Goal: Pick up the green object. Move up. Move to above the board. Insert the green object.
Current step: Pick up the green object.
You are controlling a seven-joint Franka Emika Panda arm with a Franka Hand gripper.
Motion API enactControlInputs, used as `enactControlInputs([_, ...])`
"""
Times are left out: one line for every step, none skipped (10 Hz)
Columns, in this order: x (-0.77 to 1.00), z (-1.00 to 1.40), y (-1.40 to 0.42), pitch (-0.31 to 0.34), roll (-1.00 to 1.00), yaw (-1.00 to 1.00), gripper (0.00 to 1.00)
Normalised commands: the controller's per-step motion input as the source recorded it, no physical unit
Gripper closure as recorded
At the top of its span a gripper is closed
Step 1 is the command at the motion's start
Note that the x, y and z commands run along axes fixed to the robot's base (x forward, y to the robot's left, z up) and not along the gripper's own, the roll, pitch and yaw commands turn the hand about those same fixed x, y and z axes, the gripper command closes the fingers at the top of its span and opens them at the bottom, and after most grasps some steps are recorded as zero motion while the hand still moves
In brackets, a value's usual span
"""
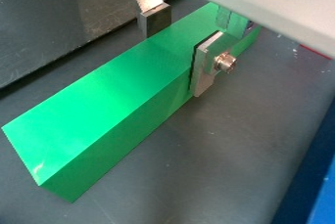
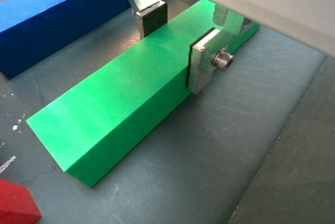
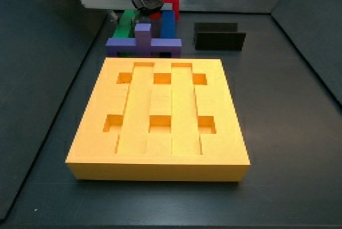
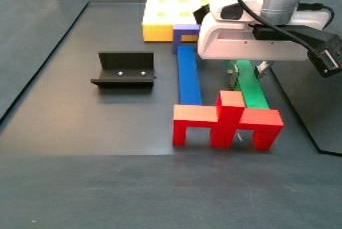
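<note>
The green bar (image 1: 112, 120) lies flat on the dark floor and shows in both wrist views (image 2: 124, 106). My gripper (image 1: 181, 38) straddles it near its middle, one finger (image 1: 152, 15) on the far side and the other finger (image 1: 210, 62) pressed against the near side, both pads against the bar (image 2: 179, 40). In a side view the gripper (image 4: 251, 69) is low over the green bar (image 4: 249, 88). From the opposite side the bar (image 3: 124, 21) is partly hidden under the gripper (image 3: 138, 3). The orange-yellow board (image 3: 158, 168) lies apart from it, also seen at the back (image 4: 163, 31).
A long blue bar (image 4: 187, 73) lies beside the green bar, close to the far finger (image 2: 53, 27). A red piece (image 4: 227, 123) sits at the green bar's end. A purple block (image 3: 144, 45) lies between bar and board. The fixture (image 4: 123, 70) stands to the side.
</note>
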Motion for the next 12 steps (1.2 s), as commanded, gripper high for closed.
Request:
enactControlInputs([0.0,0.0,0.0,0.0,0.0,0.0,1.0])
enactControlInputs([0.0,0.0,0.0,0.0,0.0,0.0,1.0])
enactControlInputs([0.0,0.0,0.0,0.0,0.0,0.0,1.0])
enactControlInputs([0.0,0.0,0.0,0.0,0.0,0.0,1.0])
enactControlInputs([0.0,0.0,0.0,0.0,0.0,0.0,1.0])
enactControlInputs([0.0,0.0,0.0,0.0,0.0,0.0,1.0])
enactControlInputs([0.0,0.0,0.0,0.0,0.0,0.0,1.0])
enactControlInputs([0.0,0.0,0.0,0.0,0.0,0.0,1.0])
enactControlInputs([0.0,0.0,0.0,0.0,0.0,0.0,1.0])
enactControlInputs([0.0,0.0,0.0,0.0,0.0,0.0,1.0])
enactControlInputs([0.0,0.0,0.0,0.0,0.0,0.0,1.0])
enactControlInputs([0.0,0.0,0.0,0.0,0.0,0.0,1.0])
